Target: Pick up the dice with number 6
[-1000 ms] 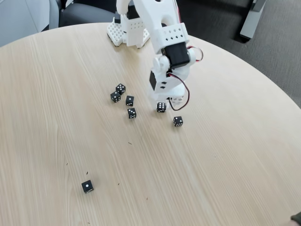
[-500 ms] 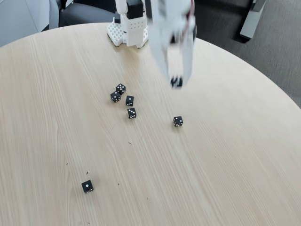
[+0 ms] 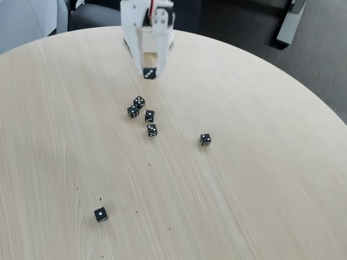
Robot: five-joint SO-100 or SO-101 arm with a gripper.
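My white gripper (image 3: 149,70) hangs above the far side of the table in the fixed view, pointing down. It is shut on a small black die with white pips, the dice with number 6 (image 3: 149,73), which is held clear of the tabletop. Its pips are too small and blurred to count here. A cluster of same-looking black dice lies below and slightly toward the camera from the gripper: one (image 3: 139,102), another (image 3: 133,111) and a third (image 3: 149,115), with one more (image 3: 152,130) just below them.
A lone die (image 3: 205,140) sits right of the cluster, and a one-pip die (image 3: 100,214) lies near the front left. The arm's white base (image 3: 133,40) stands at the round wooden table's far edge (image 3: 260,59). Dark floor lies beyond.
The gripper has lifted the die from its spot right of the cluster, then swung up and to the left toward the arm's base with the die in its fingers.
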